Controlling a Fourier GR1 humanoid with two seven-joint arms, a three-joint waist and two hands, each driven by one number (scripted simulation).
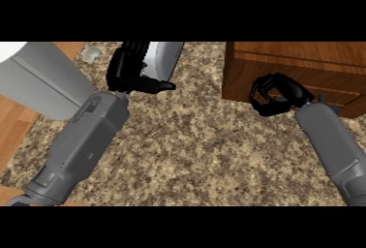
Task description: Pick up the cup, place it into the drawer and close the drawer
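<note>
On one granite counter [200, 145]: left robot hand [129, 68] open, right robot hand [275, 94] curled empty.

A speckled granite counter [200, 145] is seen filling most of the view. Wood flooring [13, 126] is shown at nine o'clock, beyond the counter's edge. A large grey rounded body [39, 80] is seen at ten o'clock; what it is cannot be told.
</note>
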